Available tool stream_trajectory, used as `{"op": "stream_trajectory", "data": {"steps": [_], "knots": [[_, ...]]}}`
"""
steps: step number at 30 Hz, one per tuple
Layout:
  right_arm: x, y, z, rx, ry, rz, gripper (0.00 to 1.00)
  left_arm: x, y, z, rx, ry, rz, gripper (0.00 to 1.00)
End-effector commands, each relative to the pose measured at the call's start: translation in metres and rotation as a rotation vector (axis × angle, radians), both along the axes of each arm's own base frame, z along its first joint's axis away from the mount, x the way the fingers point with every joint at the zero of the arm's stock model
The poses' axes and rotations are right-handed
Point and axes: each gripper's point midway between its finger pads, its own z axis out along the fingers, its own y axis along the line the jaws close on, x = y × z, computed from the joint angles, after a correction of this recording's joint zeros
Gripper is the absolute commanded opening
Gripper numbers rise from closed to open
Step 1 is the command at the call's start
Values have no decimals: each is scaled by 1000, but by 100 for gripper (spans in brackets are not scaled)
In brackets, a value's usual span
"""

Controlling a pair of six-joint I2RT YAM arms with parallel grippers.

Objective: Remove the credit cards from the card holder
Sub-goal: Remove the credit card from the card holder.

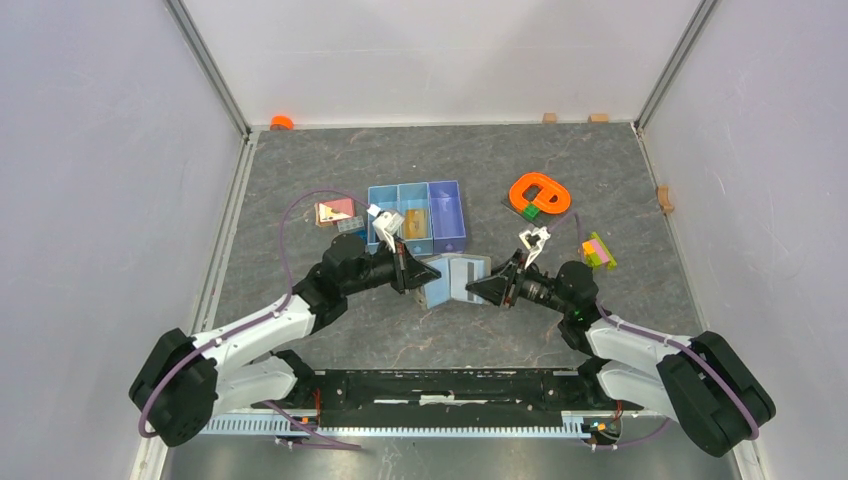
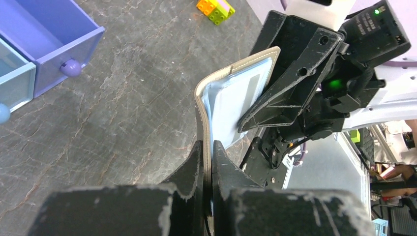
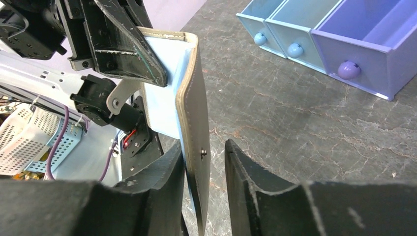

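Grey-taupe card holder point(image 1: 455, 278) sits open btwn both grippers in top view, just on the arm-base side of the blue-and-purple tray point(image 1: 447, 245), not touching it. Left gripper point(image 1: 432, 272) has the flap nearer tray's blue end; right gripper point(image 1: 476, 288) meets the other flap, nearer tray's purple end

Left wrist view: left jaws clenched tight on flap edge, holder held on edge w/ pale blue inside facing right gripper. Pale panel point(image 2: 253, 88) w/ grey stripe sits in that inside; can't tell if it's one of the credit cards. Tray's purple compartment well apart

Right wrist view: right fingers point(image 3: 167, 172) straddle the other flap, released: inner one touching blue lining, outer one apart from taupe face w/ snap stud point(image 3: 203, 153). Tray beyond, apart
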Motion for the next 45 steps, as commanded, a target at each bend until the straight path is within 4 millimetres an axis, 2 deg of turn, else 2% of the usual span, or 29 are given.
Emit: {"op": "stream_trajectory", "data": {"steps": [1, 5, 14, 15, 17, 18, 22, 23, 24, 26, 28, 30, 32, 36, 38, 41, 45], "knots": [[-3, 2, 17, 53, -63, 21, 43, -5, -5, 38, -138, -51, -23, 2], [-3, 2, 18, 63, -64, 22, 45, -6, -5, 40, -150, -37, -25, 2], [-3, 2, 19, 68, -59, 16, 43, -3, -6, 34, -127, -14, -24, 2], [-2, 2, 18, 67, -56, 13, 40, -2, -6, 33, -119, -12, -17, 2], [-1, 1, 18, 61, -52, 8, 21, 0, -5, 30, -104, -9, -7, 2], [0, 2, 17, 57, -48, 7, 16, 0, -5, 29, -98, -7, -5, 2], [0, 2, 16, 58, -34, 7, 0, 13, 4, 15, -21, 21, 81, 2], [0, 2, 15, 55, -31, 5, 0, 20, 10, 6, 23, 37, 131, 3], [2, 2, 13, 52, -23, -2, 0, 27, 17, -1, 67, 51, 184, 6], [5, 0, 7, 30, -3, -21, 0, 45, 39, -19, 189, 88, 341, 23], [9, -1, 1, 8, 15, -40, 0, 52, 54, -31, 267, 110, 411, 56], [11, -3, -2, 1, 23, -52, 0, 56, 59, -35, 283, 120, 448, 64], [13, -5, -4, -2, 31, -68, 0, 58, 64, -36, 293, 119, 476, 67], [17, -13, -5, -4, 36, -109, 0, 67, 92, -38, 321, 110, 642, 70], [20, -16, -7, -9, 39, -130, 0, 68, 99, -31, 275, 92, 689, 71], [21, -18, -6, -13, 34, -143, 0, 56, 80, -3, 129, 16, 566, 70], [22, -19, -7, -18, 34, -150, 0, 22, 51, 47, -99, -129, 313, 67]]}}
